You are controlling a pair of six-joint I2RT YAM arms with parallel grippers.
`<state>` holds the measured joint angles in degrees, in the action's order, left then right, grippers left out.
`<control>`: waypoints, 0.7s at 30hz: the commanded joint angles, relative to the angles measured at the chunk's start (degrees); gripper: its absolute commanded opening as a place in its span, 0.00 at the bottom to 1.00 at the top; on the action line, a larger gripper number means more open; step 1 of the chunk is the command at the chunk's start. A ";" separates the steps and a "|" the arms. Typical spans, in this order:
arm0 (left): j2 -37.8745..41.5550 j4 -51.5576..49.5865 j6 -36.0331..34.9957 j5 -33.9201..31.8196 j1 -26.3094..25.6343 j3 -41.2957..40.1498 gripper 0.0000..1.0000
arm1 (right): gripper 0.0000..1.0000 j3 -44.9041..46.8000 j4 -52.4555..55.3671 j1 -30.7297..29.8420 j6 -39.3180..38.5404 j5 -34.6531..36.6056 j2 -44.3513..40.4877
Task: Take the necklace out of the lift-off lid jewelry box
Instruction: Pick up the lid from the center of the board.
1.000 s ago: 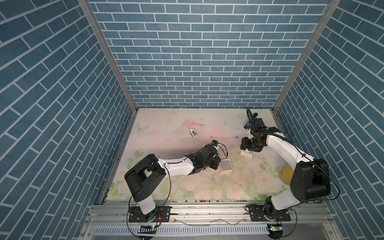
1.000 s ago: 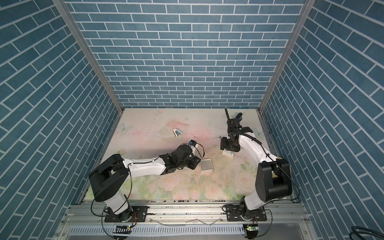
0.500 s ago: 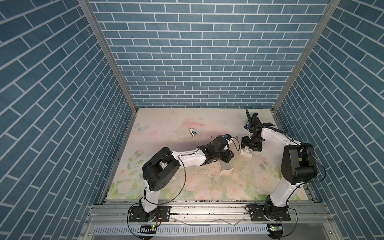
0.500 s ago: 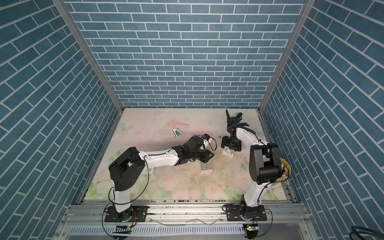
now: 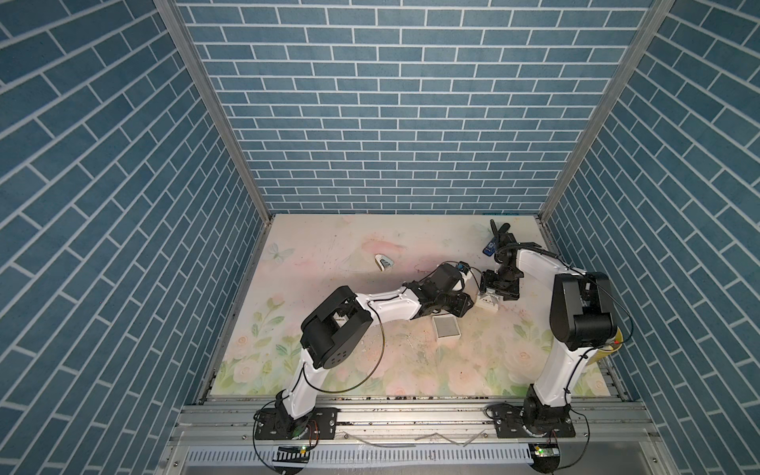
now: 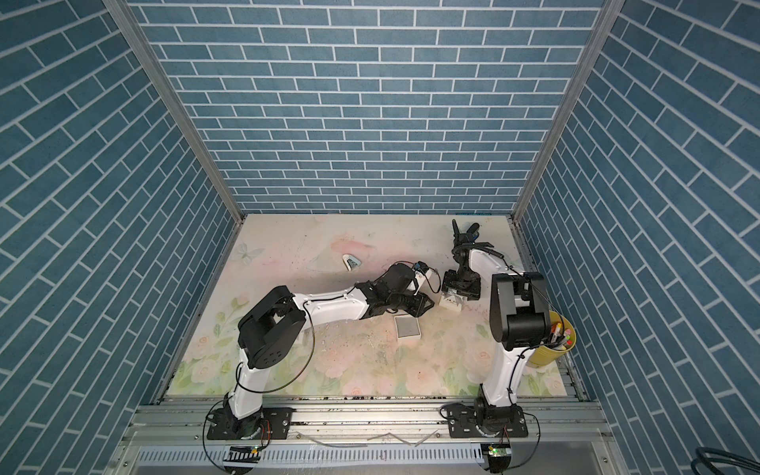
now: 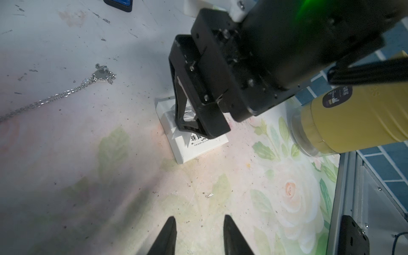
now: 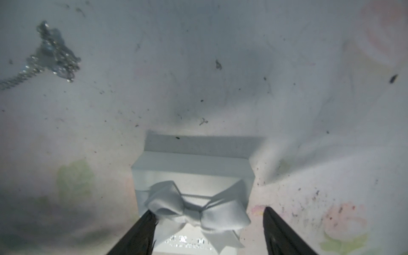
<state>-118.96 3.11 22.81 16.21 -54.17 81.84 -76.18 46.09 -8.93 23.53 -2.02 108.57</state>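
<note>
The right gripper (image 8: 208, 212) hangs over the white box (image 8: 194, 172), which bears a satin bow (image 8: 196, 209). Its jaws are open and straddle the bowed top: one finger (image 8: 141, 231) meets the bow's edge and the other stands clear of the box wall. The left gripper (image 7: 199, 234) is low over the flowered table (image 7: 110, 187) and points toward the box, its jaws partly open with nothing between them. The necklace (image 7: 66, 92) lies outside the box on the table with its chain stretched out; the pendant (image 7: 102, 75) end is nearest the box but apart from it. A shallow grey-lined tray (image 5: 446, 327) lies just beside the left arm's wrist. A yellow cup (image 6: 561, 349) stands at the table's right edge.
</note>
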 commanded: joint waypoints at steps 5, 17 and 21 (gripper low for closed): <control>-1.37 -1.80 -0.99 0.74 -0.11 0.94 0.37 | 0.76 -1.54 -0.56 -0.01 -1.03 -2.33 2.13; -1.08 -0.92 -1.34 -0.12 0.20 0.30 0.37 | 0.77 2.42 -2.99 -0.99 3.99 1.83 -7.75; -1.23 -0.57 -1.26 0.10 0.18 0.53 0.37 | 0.78 3.66 -5.16 -1.46 5.66 1.37 -8.15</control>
<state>-118.98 2.07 22.24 16.38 -54.17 81.84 -73.80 42.44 -9.91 25.91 -1.61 101.08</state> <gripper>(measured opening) 0.373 0.778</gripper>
